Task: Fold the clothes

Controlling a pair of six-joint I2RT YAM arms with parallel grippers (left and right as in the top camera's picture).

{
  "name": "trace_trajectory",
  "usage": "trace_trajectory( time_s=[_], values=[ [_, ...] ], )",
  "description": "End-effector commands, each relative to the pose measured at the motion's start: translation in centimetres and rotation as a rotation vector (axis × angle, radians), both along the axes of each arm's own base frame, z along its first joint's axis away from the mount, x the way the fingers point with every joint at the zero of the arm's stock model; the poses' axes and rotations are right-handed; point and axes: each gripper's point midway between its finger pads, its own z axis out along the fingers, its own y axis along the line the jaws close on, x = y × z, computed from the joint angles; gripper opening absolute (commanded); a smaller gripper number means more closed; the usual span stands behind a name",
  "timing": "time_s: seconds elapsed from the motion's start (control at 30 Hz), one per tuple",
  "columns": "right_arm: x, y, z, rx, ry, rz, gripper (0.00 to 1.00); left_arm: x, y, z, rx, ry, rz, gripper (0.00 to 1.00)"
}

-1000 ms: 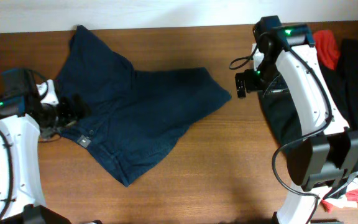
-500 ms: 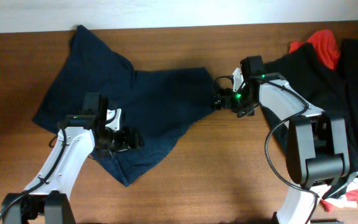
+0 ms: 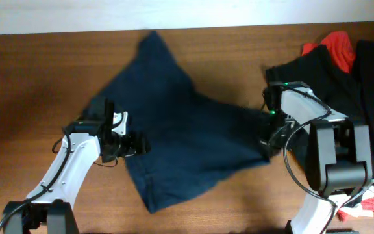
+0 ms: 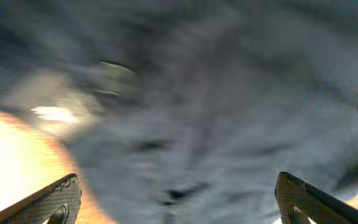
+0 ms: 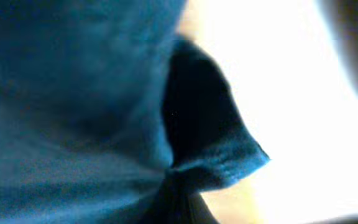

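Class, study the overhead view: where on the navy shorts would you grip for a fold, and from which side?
On the navy shorts, probably the pointed lower corner, approached from the near edge of the table: it juts flat onto bare wood with both edges exposed, so it looks easy to pinch.

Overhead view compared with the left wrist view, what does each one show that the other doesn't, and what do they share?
Only overhead: the whole spread of the navy shorts, plus the black garment and red garment at the right. Only the left wrist: the left gripper close up, its fingers wide apart. Shared: navy fabric, blurred in the wrist view.
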Motion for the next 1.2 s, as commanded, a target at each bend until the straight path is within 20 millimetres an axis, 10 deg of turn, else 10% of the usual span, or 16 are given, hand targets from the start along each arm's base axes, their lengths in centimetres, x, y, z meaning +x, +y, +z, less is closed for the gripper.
trace_trajectory(
  time_s=[0.0, 0.2, 0.37, 0.5, 0.67, 0.77, 0.8, 0.83, 0.87, 0.93, 1.17],
  values=[
    [-1.8, -2.3, 1.4, -0.186, 0.071, 0.003, 0.05, 1.5, 0.9, 0.2, 0.005, -0.055, 0.038, 0.99],
    [-2.1, 0.2, 5.2, -0.151, -0.025, 0.057, 0.17, 6.6, 1.1, 2.0, -0.006, -0.281, 0.051, 0.99],
    [-0.8, -1.1, 8.5, -0.152, -0.192, -0.002, 0.28, 7.2, 3.0, 1.6, 0.069, -0.272, 0.189, 0.99],
    [1.6, -1.2, 10.8, -0.104, -0.289, 0.122, 0.32, 6.8, 3.2, -1.3, 0.059, -0.159, 0.295, 0.99],
    [2.3, -1.1, 11.1, -0.095, -0.313, 0.147, 0.61, 5.9, 3.1, -6.1, 0.055, -0.008, 0.371, 0.99],
    [3.3, -1.0, 11.0, -0.094, -0.355, 0.144, 0.66, 7.8, 1.4, -5.7, -0.051, -0.067, 0.344, 0.58],
    [3.7, -0.9, 11.0, -0.094, -0.369, 0.143, 0.66, 8.3, 0.9, -5.3, -0.084, -0.088, 0.335, 0.43],
    [4.1, -0.9, 10.9, -0.094, -0.385, 0.143, 0.66, 8.8, 0.4, -5.0, -0.118, -0.104, 0.324, 0.07],
    [4.8, -0.8, 10.9, -0.093, -0.411, 0.141, 0.66, 8.9, -0.1, -4.7, -0.145, -0.110, 0.309, 0.01],
    [6.6, -0.2, 10.8, -0.059, -0.480, 0.176, 0.80, 8.9, -2.1, -1.6, -0.286, -0.168, 0.109, 0.00],
    [13.2, 10.3, 13.4, 0.529, -0.844, 0.502, 0.85, 2.2, 1.7, 11.4, -0.197, -0.307, 0.005, 0.00]
  ],
)
